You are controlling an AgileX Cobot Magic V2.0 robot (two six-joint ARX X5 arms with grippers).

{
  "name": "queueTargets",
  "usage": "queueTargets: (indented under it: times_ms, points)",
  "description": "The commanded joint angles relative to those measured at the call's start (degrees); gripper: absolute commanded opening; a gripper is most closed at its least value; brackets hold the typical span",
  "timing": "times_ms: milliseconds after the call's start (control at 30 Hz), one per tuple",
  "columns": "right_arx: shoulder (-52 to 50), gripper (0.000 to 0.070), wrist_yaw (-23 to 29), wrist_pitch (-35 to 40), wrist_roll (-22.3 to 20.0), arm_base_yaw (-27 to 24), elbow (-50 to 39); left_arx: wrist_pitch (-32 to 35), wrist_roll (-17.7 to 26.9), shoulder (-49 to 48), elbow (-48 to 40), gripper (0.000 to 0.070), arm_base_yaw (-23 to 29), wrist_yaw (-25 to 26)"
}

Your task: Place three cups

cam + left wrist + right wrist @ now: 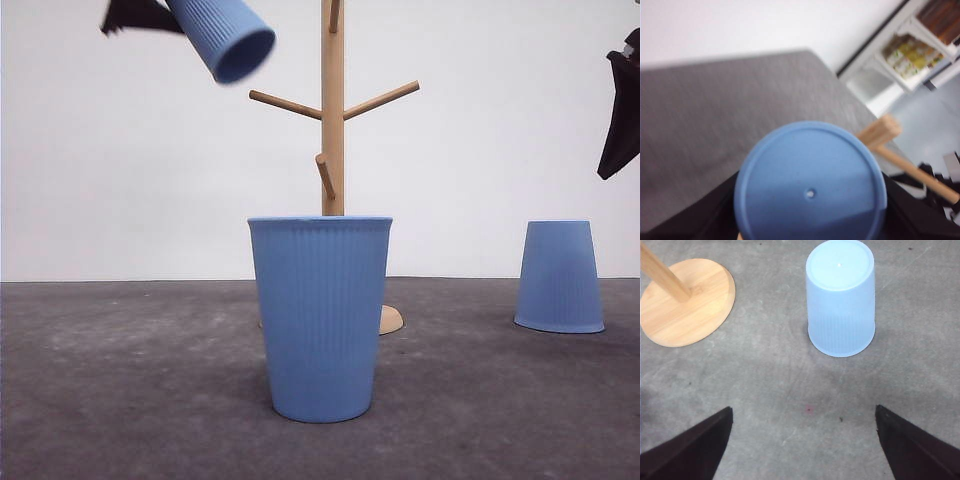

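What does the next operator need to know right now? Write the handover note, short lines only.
Left gripper: shut on a blue cup, held high and tilted, mouth toward the wooden peg stand.
Right gripper: open, above the table, holding nothing.
Second cup: upright on the table in front of the stand.
Third cup: upside down on the table on the right, ahead of the right gripper.
Done: no cup hangs on a peg so far.
Left: probably hanging all three.

Front view: wooden rack (333, 110) top cropped, base mostly hidden behind upright cup (320, 315). Left gripper (140, 15) cropped; raised cup (225, 35) blurred.
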Motion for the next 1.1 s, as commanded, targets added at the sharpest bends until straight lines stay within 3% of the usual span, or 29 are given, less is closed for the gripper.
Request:
queueTargets:
  times_ms: [0, 333, 500, 633, 767, 967, 1067]
  points:
    - [0.33, 0.0579, -0.08, 0.46, -0.28, 0.20, 0.87, -0.08, 0.83, 1.94, 1.02, 0.0226, -0.56, 0.59]
    - [0.33, 0.0579, -0.06, 0.46, -0.28, 0.20, 0.87, -1.18, 0.68, 8.31, 1.02, 0.0238, -3.90, -0.20]
    - [0.33, 0.0579, -0.06, 0.46, -0.28, 0.20, 0.87, -2.11, 1.73, 9.20, 1.02, 0.0374, -5.17, -0.67]
    - [0.33, 0.0580, -0.08, 0.46, -0.31, 0.20, 0.87, -2.31, 2.05, 9.20, 1.04, 0.0416, -5.28, -0.93]
    - [0.33, 0.0606, -0.12, 0.36, -0.49, 0.20, 0.87, -3.28, 2.29, 9.20, 1.04, 0.0524, -5.28, -2.35]
    - [0.34, 0.0632, -0.17, 0.35, -0.47, 0.20, 0.87, -3.93, 2.85, 9.20, 1.05, 0.0525, -5.11, -3.90]
    - [0.33, 0.0632, -0.48, 0.35, -0.47, 0.20, 0.87, -5.75, 3.98, 8.89, 1.57, 0.0526, -4.66, -7.05]
